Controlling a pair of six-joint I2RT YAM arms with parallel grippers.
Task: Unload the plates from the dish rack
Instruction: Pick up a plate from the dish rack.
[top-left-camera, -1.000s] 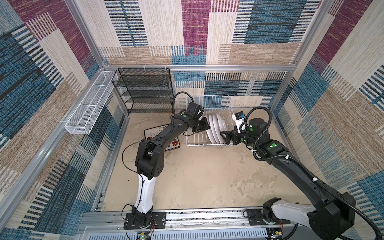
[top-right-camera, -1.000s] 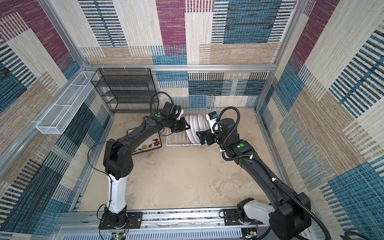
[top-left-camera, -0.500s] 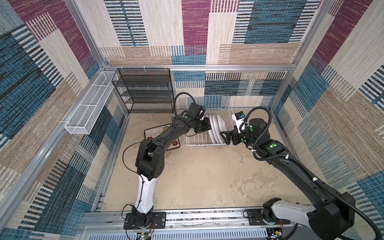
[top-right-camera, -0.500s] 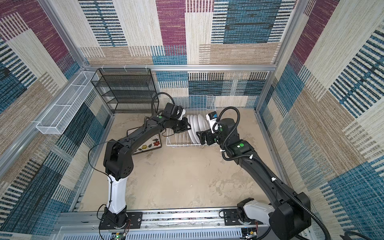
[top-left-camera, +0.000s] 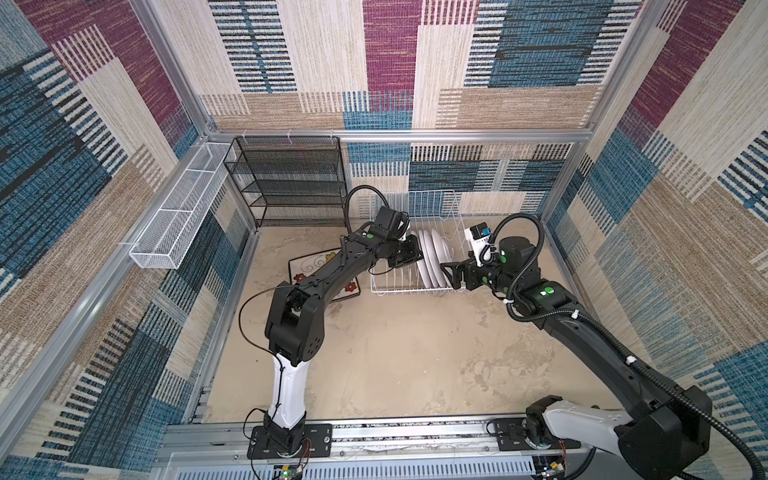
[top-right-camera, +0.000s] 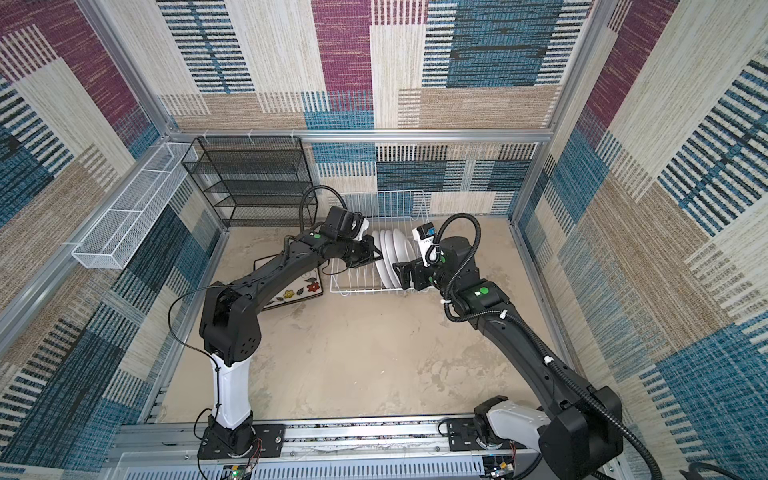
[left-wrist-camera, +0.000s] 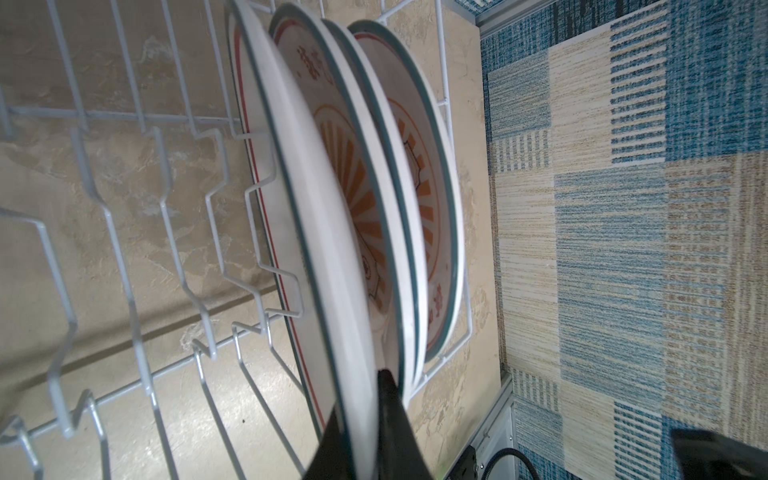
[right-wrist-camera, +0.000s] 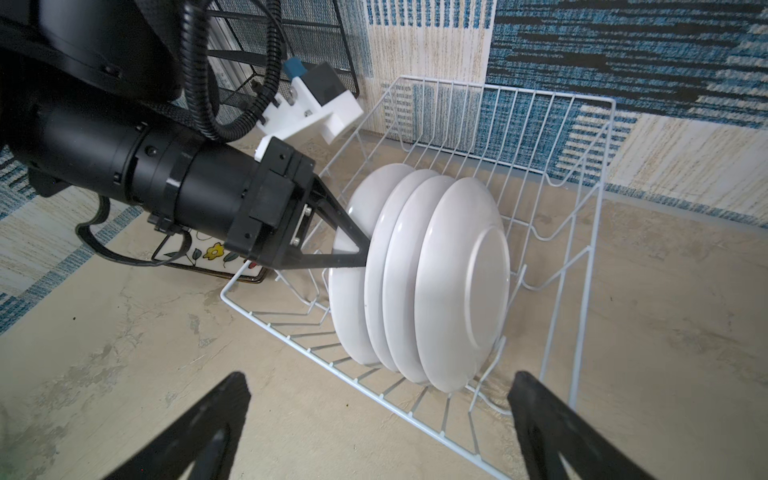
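Observation:
Several round plates (top-left-camera: 432, 262) (top-right-camera: 392, 257) stand on edge at the right end of the white wire dish rack (top-left-camera: 390, 286) (top-right-camera: 357, 291), white backs toward my right arm. My left gripper (top-left-camera: 417, 257) (top-right-camera: 378, 255) (left-wrist-camera: 359, 399) reaches in from the left, shut on the rim of a round plate (left-wrist-camera: 316, 216) near the left of the stack. My right gripper (top-left-camera: 446, 274) (top-right-camera: 399, 276) (right-wrist-camera: 380, 376) stands open in front of the rack's right end, holding nothing. A square flowered plate (top-left-camera: 307, 266) (right-wrist-camera: 208, 253) lies flat on the table, left of the rack, partly under my left arm.
A black mesh shelf unit (top-left-camera: 291, 183) stands against the back wall, left of the rack. A long white mesh basket (top-left-camera: 178, 216) hangs on the left wall. Patterned walls close in on three sides, close behind the rack.
My left gripper has closed onto the round plate's rim and edged slightly toward the stack. The right arm has not moved, but the plates have shifted slightly.

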